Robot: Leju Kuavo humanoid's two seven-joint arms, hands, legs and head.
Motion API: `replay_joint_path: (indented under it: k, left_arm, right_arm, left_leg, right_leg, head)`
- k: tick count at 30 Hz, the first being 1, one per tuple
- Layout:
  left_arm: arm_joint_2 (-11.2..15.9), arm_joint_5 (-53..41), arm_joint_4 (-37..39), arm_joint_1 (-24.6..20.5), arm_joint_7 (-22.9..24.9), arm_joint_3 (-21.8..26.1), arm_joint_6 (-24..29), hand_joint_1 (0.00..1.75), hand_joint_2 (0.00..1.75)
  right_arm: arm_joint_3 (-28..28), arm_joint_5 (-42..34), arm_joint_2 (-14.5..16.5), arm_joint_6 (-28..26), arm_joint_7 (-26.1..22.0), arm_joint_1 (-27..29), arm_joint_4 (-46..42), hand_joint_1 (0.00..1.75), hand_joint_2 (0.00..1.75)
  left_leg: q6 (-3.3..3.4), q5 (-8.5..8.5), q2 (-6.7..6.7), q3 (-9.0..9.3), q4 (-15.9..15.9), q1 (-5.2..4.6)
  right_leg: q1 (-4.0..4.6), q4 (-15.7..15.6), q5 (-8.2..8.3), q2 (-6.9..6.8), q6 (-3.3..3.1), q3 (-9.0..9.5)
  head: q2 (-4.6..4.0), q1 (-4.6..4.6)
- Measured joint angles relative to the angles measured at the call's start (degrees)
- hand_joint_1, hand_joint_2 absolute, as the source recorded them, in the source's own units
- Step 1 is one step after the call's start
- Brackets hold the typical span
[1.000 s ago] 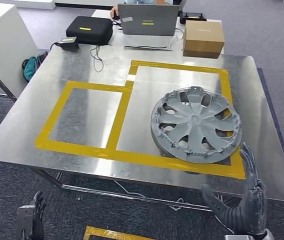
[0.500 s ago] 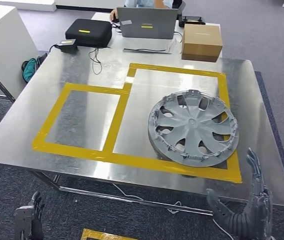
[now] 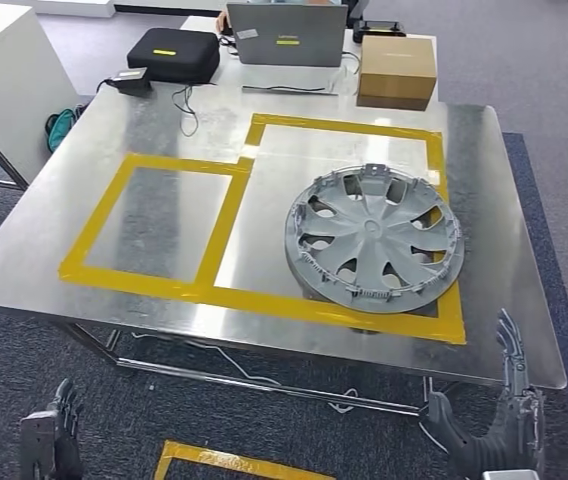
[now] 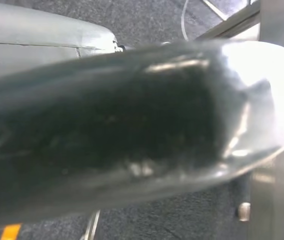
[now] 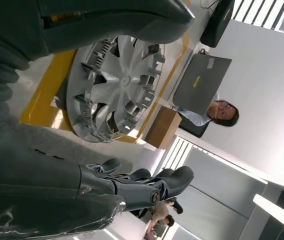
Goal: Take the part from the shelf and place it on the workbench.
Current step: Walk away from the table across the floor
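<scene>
**Hubcap down on the worktop, both hands clear**

Whole head view has shifted between frames: the worktop (image 3: 77,215) and all on it sit higher and slightly leftward in the picture, so the camera moved, not the things. Against that, the right hand (image 3: 501,425) has dropped lower and further from the worktop's near edge.

Hubcap (image 3: 374,238): lies flat inside the larger yellow tape frame (image 3: 341,128), toward its 4 o'clock corner, near rim overlapping the tape strip at 6 o'clock. Nothing touches it. The placing looks done, judged from how it lies.

Right hand: at 5 o'clock of the hubcap, below the worktop's near edge, fingers spread wide, holding nothing; the right wrist view agrees, fingers (image 5: 148,182) apart with the hubcap beyond them. Left hand (image 3: 51,440): low at 7 o'clock, well apart from the worktop, nothing in it; whether its fingers are spread or curled, cannot tell. Left wrist view too blurred to help.

Handling, as a judgement: moulded grey plastic, light and fairly stiff but springy across the spokes. Thin clips around the rim look breakable. Smooth face likely slippery. Best hold is on the outer rim between clips, or through a spoke opening.

Beyond the worktop at 12 o'clock: laptop (image 3: 288,35), cardboard box (image 3: 396,70), black case (image 3: 174,54).
</scene>
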Motion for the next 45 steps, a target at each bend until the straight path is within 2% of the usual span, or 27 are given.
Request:
replay_joint_path:
  k: [2, 4, 6, 8, 9, 10, 11, 12, 15, 17, 19, 20, 22, 24, 25, 26, 27, 29, 31, 34, 36, 38, 40, 41, 42, 43, 45]
  left_arm:
    - [0.0, 0.2, -0.1, -0.2, 0.0, 0.0, 0.0, 0.00, 0.00]
    - [0.0, 0.5, -0.2, -0.1, 0.0, 0.1, 0.2, 0.00, 0.00]
    - [0.0, 0.7, -0.6, -0.2, -0.2, 0.2, 0.6, 0.00, 0.00]
    - [0.0, 1.0, -1.1, -0.2, -0.3, 0.2, 0.9, 0.00, 0.00]
    - [0.1, 1.1, -1.3, -0.1, -0.4, 0.2, 0.9, 0.00, 0.00]
    - [0.1, 1.2, -1.5, -0.1, -0.4, 0.2, 0.9, 0.00, 0.00]
    - [0.1, 1.2, -1.7, -0.1, -0.4, 0.2, 0.9, 0.00, 0.00]
    - [0.1, 1.3, -1.8, -0.1, -0.4, 0.2, 0.9, 0.00, 0.00]
    - [0.2, 1.6, -2.3, -0.1, -0.3, 0.0, 0.9, 0.00, 0.00]
    - [0.2, 1.8, -2.7, -0.1, -0.3, -0.1, 0.8, 0.00, 0.00]
    - [0.2, 1.8, -2.9, -0.1, -0.3, -0.2, 0.7, 0.00, 0.00]
    - [0.2, 1.8, -2.9, 0.0, -0.3, -0.3, 0.7, 0.00, 0.00]
    - [0.1, 1.9, -3.0, 0.0, -0.2, -0.4, 0.7, 0.00, 0.00]
    - [0.1, 1.9, -3.0, 0.0, -0.1, -0.7, 0.9, 0.00, 0.00]
    - [0.1, 2.0, -3.0, 0.0, 0.0, -0.9, 1.0, 0.00, 0.00]
    - [0.1, 2.1, -3.0, 0.0, 0.0, -1.2, 1.1, 0.00, 0.00]
    - [0.1, 2.2, -3.0, 0.0, 0.0, -1.4, 1.3, 0.00, 0.00]
    - [0.1, 2.2, -3.1, -0.1, 0.0, -1.8, 1.4, 0.00, 0.00]
    - [0.1, 2.2, -3.4, -0.2, 0.0, -2.1, 1.4, 0.00, 0.00]
    - [0.0, 2.2, -3.5, -0.1, 0.0, -2.3, 1.5, 0.00, 0.00]
    - [0.0, 2.2, -3.5, 0.0, 0.0, -2.3, 1.5, 0.00, 0.00]
    - [0.0, 2.2, -3.5, 0.0, 0.0, -2.5, 1.5, 0.00, 0.00]
    - [0.0, 2.3, -3.6, 0.1, 0.0, -2.6, 1.5, 0.00, 0.00]
    - [0.0, 2.5, -3.6, 0.1, 0.0, -2.6, 1.6, 0.00, 0.00]
    - [0.0, 2.7, -3.6, 0.1, 0.0, -2.7, 1.7, 0.00, 0.00]
    - [0.1, 3.1, -3.6, 0.1, 0.1, -2.9, 1.8, 0.00, 0.00]
    - [0.1, 3.9, -3.6, 0.0, 0.1, -3.3, 2.2, 0.00, 0.00]
  right_arm:
    - [0.0, 0.6, 0.0, -1.0, 0.5, 0.2, 0.2, 0.00, 0.00]
    - [0.1, 1.1, 0.0, -2.1, 1.2, 0.2, 0.3, 0.00, 0.00]
    - [0.2, 1.4, -0.2, -2.7, 1.9, 0.2, 0.5, 0.00, 0.00]
    - [0.5, 1.7, -0.4, -3.2, 2.4, 0.2, 0.6, 0.00, 0.00]
    - [0.7, 1.8, -0.5, -3.4, 2.7, 0.2, 0.7, 0.00, 0.00]
    - [0.9, 1.9, -0.6, -3.5, 2.9, 0.2, 0.8, 0.00, 0.00]
    - [1.1, 2.0, -0.8, -3.6, 3.1, 0.2, 0.9, 0.00, 0.00]
    - [1.4, 2.2, -0.9, -3.7, 3.3, 0.2, 0.9, 0.00, 0.00]
    - [2.0, 3.3, -1.5, -4.1, 3.6, 0.2, 0.9, 0.00, 0.00]
    - [2.4, 3.9, -1.9, -4.4, 4.0, 0.2, 0.9, 0.00, 0.00]
    - [2.7, 4.2, -2.2, -4.5, 4.3, 0.3, 0.8, 0.00, 0.00]
    - [2.8, 4.3, -2.3, -4.5, 4.5, 0.3, 0.8, 0.00, 0.00]
    - [3.0, 4.6, -2.5, -4.6, 4.7, 0.5, 0.5, 0.00, 0.00]
    - [3.1, 5.0, -2.7, -4.7, 5.2, 0.8, 0.2, 0.00, 0.00]
    - [3.1, 5.1, -2.7, -4.7, 5.4, 0.9, 0.2, 0.00, 0.00]
    - [3.1, 5.2, -2.8, -4.7, 5.7, 1.1, 0.1, 0.00, 0.00]
    - [3.1, 5.3, -2.8, -4.7, 5.8, 1.2, 0.1, 0.00, 0.00]
    - [3.1, 5.4, -2.9, -4.8, 5.9, 1.3, -0.1, 0.00, 0.00]
    - [3.1, 5.5, -3.1, -4.8, 5.9, 1.4, -0.4, 0.00, 0.00]
    - [3.2, 5.5, -3.2, -4.9, 6.0, 1.5, -0.6, 0.00, 0.00]
    - [3.3, 5.5, -3.3, -4.9, 6.0, 1.6, -0.6, 0.00, 0.00]
    - [3.4, 5.5, -3.4, -4.9, 6.1, 1.6, -0.6, 0.00, 0.00]
    - [3.4, 5.5, -3.4, -4.9, 6.2, 1.7, -0.6, 0.00, 0.00]
    - [3.4, 5.4, -3.4, -4.9, 6.3, 1.7, -0.6, 0.00, 0.00]
    - [3.4, 5.4, -3.4, -4.9, 6.5, 1.7, -0.6, 0.00, 0.00]
    - [3.4, 5.2, -3.4, -4.9, 6.6, 1.8, -0.6, 0.00, 0.00]
    - [3.4, 4.8, -3.6, -5.0, 6.8, 1.9, -0.6, 0.00, 0.00]
  left_leg:
    - [0.13, 0.47, 0.11, 0.24, -1.3, -0.27]
    - [0.78, 1.41, 0.18, -0.49, -1.6, -0.16]
    - [1.44, 2.69, 0.28, -1.63, -1.9, 0.05]
    - [1.67, 3.79, 0.30, -3.00, -1.8, 0.02]
    - [1.64, 4.35, 0.31, -3.71, -1.8, 0.01]
    - [1.58, 4.90, 0.31, -4.40, -1.7, 0.00]
    - [1.47, 5.41, 0.31, -5.02, -1.7, 0.01]
    - [1.31, 5.87, 0.30, -5.55, -1.7, 0.02]
    - [0.51, 7.11, 0.23, -6.46, -1.5, -0.08]
    - [-0.15, 7.95, 0.17, -6.70, -1.6, -0.12]
    - [-0.78, 8.02, 0.09, -7.09, -1.3, 0.00]
    - [-1.06, 6.77, 0.08, -7.60, -0.4, 0.03]
    - [-1.58, 1.47, 0.10, -9.58, 5.1, 0.15]
    - [-1.92, -3.17, 0.11, -11.58, 12.7, 0.24]
    - [-1.99, -3.61, 0.12, -11.70, 14.9, 0.25]
    - [-1.99, -2.81, 0.15, -10.88, 15.1, 0.26]
    - [-1.95, -1.22, 0.27, -9.00, 13.1, 0.26]
    - [-1.86, 1.37, 1.30, -3.10, 5.0, 0.26]
    - [-1.31, 1.61, 2.21, 1.17, -1.8, 0.11]
    - [0.10, 2.01, 1.82, 1.01, -3.5, -0.12]
    - [1.10, 3.02, 1.47, -0.02, -3.5, -0.05]
    - [1.66, 4.11, 0.94, -1.29, -3.5, -0.16]
    - [1.83, 5.24, 0.20, -2.75, -3.4, -0.46]
    - [1.86, 5.79, -0.25, -3.45, -3.4, -0.66]
    - [1.88, 6.30, -0.76, -4.05, -3.3, -0.88]
    - [1.90, 6.79, -1.35, -4.53, -3.3, -1.09]
    - [1.78, 7.73, -2.45, -5.34, -3.3, -1.34]
  right_leg:
    - [-0.03, -0.2, 0.86, -0.06, 0.66, -0.12]
    - [-0.21, -0.1, 0.76, -0.02, 1.35, -0.59]
    - [-0.30, 3.2, -2.97, 0.06, 1.93, -2.07]
    - [-0.34, 10.5, -8.37, 0.09, 2.32, -4.02]
    - [-0.35, 13.7, -9.84, 0.09, 2.45, -4.50]
    - [-0.34, 15.4, -10.08, 0.10, 2.52, -4.14]
    - [-0.35, 14.9, -9.24, 0.10, 2.54, -2.70]
    - [-0.37, 12.0, -7.77, 0.10, 2.50, -0.03]
    - [-0.32, -0.6, -6.38, 0.39, 2.13, 9.00]
    - [-0.06, -3.0, -6.73, 0.67, 1.54, 10.18]
    - [-0.08, -3.0, -6.03, 0.50, 0.44, 9.13]
    - [-0.17, -3.0, -5.56, 0.34, -0.19, 8.62]
    - [-0.27, -3.1, -4.41, -0.05, -1.07, 7.49]
    - [-0.21, -3.0, -3.13, -0.42, -1.25, 6.13]
    - [-0.19, -2.9, -2.54, -0.64, -1.20, 5.34]
    - [-0.18, -2.8, -1.99, -0.87, -1.08, 4.54]
    - [-0.20, -2.7, -1.48, -1.09, -0.89, 3.80]
    - [-0.10, -2.6, -0.59, -1.51, -0.35, 2.74]
    - [0.14, -2.4, 0.31, -2.08, 0.27, 2.18]
    - [0.05, -2.4, 1.24, -2.75, 1.08, 1.69]
    - [-0.11, 0.1, -1.60, -1.71, 1.65, 0.48]
    - [-0.09, 7.5, -7.16, -0.42, 1.97, -1.73]
    - [0.12, 14.0, -10.19, -0.04, 1.80, -2.89]
    - [0.26, 14.3, -9.86, 0.03, 1.50, -2.07]
    - [0.45, 12.3, -8.52, 0.28, 1.00, -0.08]
    - [0.69, 8.3, -6.80, 0.94, 0.29, 2.89]
    - [0.92, -0.6, -5.53, 3.16, -1.29, 8.79]
  head:
    - [0.01, -0.05]
    - [0.01, -0.19]
    - [0.01, -0.13]
    - [0.00, -0.02]
    - [0.00, -0.02]
    - [0.00, -0.03]
    - [0.00, -0.02]
    - [0.00, -0.02]
    - [0.00, -0.07]
    - [0.00, -0.01]
    - [0.00, 0.05]
    - [0.01, -0.05]
    - [0.01, -0.33]
    - [0.00, -0.47]
    - [0.00, -0.46]
    - [0.00, -0.48]
    - [0.00, -0.47]
    - [0.00, -0.55]
    - [0.00, -0.60]
    - [0.00, -0.58]
    - [0.00, -0.49]
    - [0.01, -0.35]
    - [0.01, -0.31]
    - [0.01, -0.32]
    - [0.00, -0.32]
    - [0.00, -0.32]
    - [0.00, -0.46]
